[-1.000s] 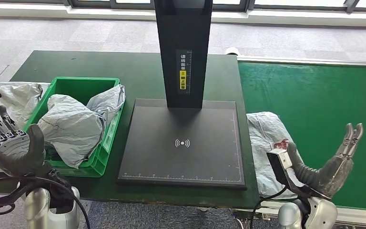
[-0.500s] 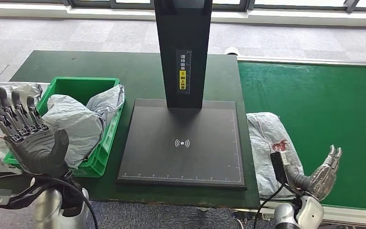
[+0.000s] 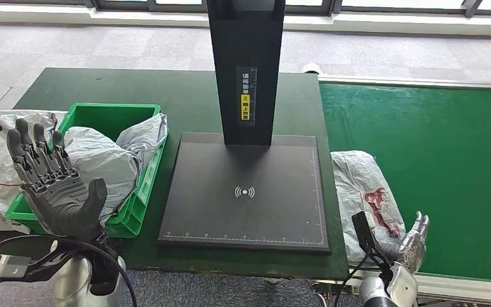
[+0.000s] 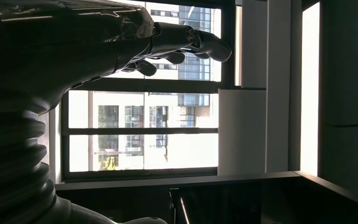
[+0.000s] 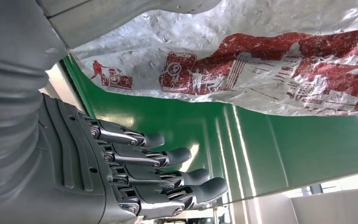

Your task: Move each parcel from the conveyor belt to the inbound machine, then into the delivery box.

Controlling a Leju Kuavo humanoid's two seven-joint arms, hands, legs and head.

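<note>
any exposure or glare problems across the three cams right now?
Head view: evenly lit and sharp, the inbound machine and parcel clear. Left wrist view: badly backlit by bright windows, so the left hand is near-silhouette and the lower frame is black. Right wrist view: sharp, with streaks of glare on the conveyor belt and a blown-out corner; the right hand is well exposed.

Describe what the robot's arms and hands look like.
The left hand is dark grey with a ridged palm and thick thumb; black cables loop at its silver wrist. The right hand is grey too, with segmented dark-tipped fingers, a ribbed grey wrist cover and a black box mounted at the wrist.
</note>
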